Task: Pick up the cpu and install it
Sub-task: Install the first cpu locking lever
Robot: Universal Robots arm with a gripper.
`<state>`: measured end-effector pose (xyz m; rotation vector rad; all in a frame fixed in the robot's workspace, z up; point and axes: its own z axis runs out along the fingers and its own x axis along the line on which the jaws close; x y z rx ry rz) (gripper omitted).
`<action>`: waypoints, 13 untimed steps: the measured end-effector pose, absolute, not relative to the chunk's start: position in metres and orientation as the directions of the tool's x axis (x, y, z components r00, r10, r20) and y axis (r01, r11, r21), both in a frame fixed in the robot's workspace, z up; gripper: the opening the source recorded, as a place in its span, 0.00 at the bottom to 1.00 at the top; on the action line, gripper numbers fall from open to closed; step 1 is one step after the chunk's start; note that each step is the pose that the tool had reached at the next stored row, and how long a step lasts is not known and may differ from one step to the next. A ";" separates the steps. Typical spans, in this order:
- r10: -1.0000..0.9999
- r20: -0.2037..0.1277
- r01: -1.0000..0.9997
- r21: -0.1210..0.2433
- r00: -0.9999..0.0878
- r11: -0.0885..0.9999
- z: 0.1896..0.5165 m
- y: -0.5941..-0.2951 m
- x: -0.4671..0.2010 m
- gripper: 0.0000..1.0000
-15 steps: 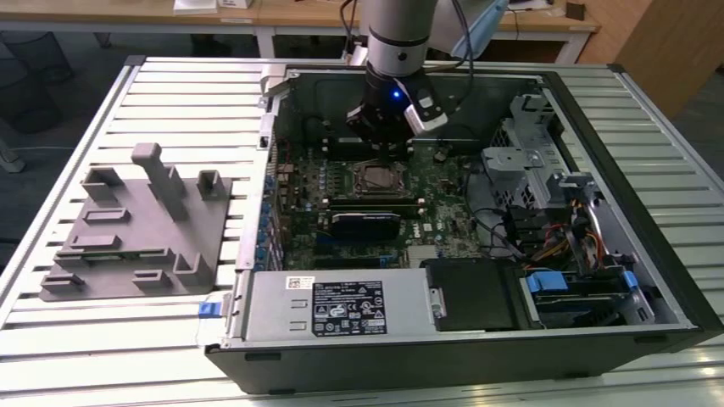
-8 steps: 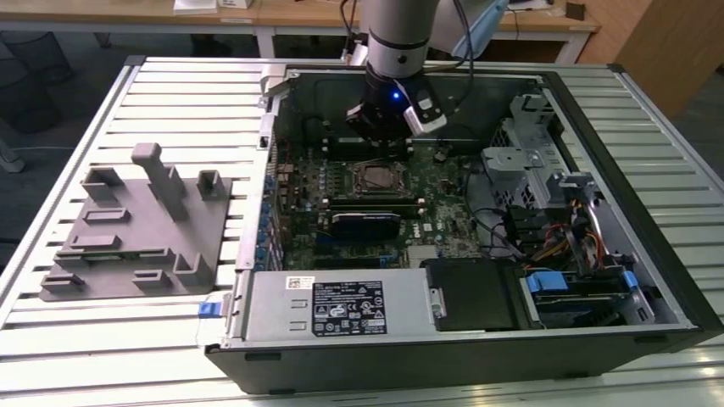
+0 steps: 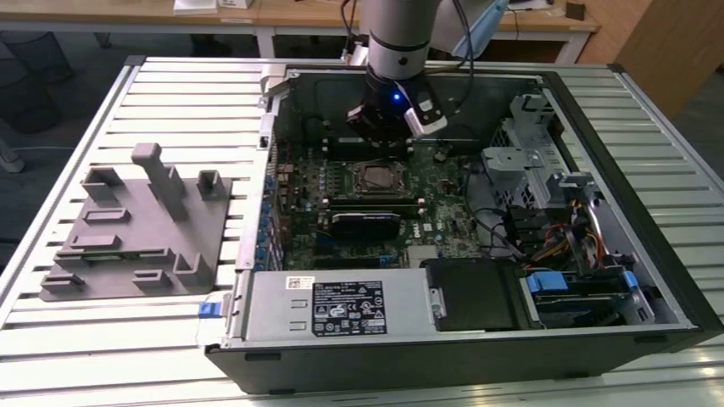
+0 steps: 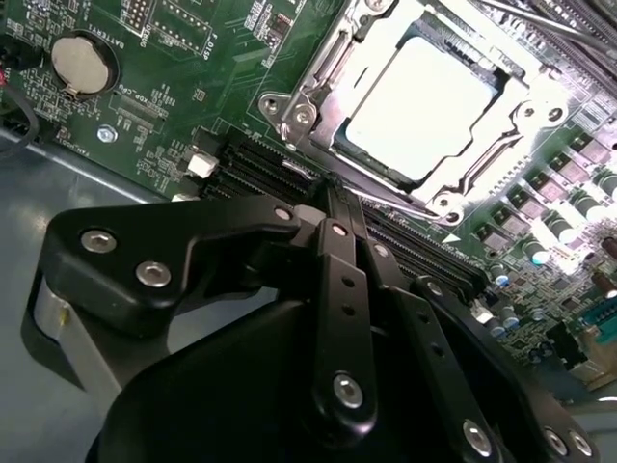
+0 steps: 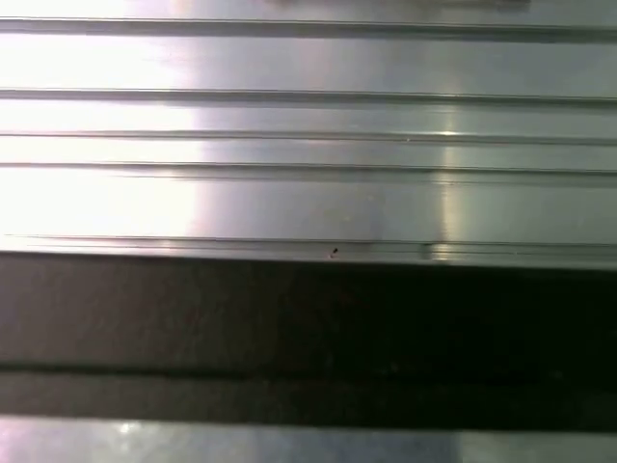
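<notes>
- Gripper (image 4: 333,193) fingers pressed together, holding nothing.
- Poised over the motherboard (image 4: 193,87), just beside the cpu (image 4: 419,96), seated in its socket frame (image 4: 318,106).

Hidden behind the black linkage in the second wrist view: the fingertips of the gripper (image 4: 333,198). Washed out by glare there: the top of the cpu (image 4: 424,96); cut off by the picture's upper edge: its socket frame (image 4: 318,96). Small but visible in the exterior view: that chip (image 3: 374,178).
</notes>
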<state>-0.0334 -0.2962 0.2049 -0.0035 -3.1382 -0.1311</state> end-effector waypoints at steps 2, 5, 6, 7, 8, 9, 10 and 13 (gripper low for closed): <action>0.002 0.001 0.002 0.082 -1.000 0.997 0.203 -0.296 -0.033 0.11; 0.002 0.001 0.002 0.077 -1.000 0.997 0.201 -0.296 -0.033 0.11; 0.002 0.001 0.002 0.077 -1.000 0.997 0.201 -0.296 -0.033 0.11; 0.002 0.001 0.002 0.077 -1.000 0.997 0.201 -0.296 -0.033 0.11; 0.002 0.001 0.002 0.077 -1.000 0.997 0.200 -0.296 -0.033 0.11; 0.002 0.001 0.002 0.077 -1.000 0.997 0.200 -0.296 -0.033 0.11; 0.002 0.001 0.002 0.077 -1.000 0.997 0.200 -0.296 -0.032 0.11; 0.002 0.000 0.002 0.079 -1.000 0.997 0.200 -0.296 -0.031 0.11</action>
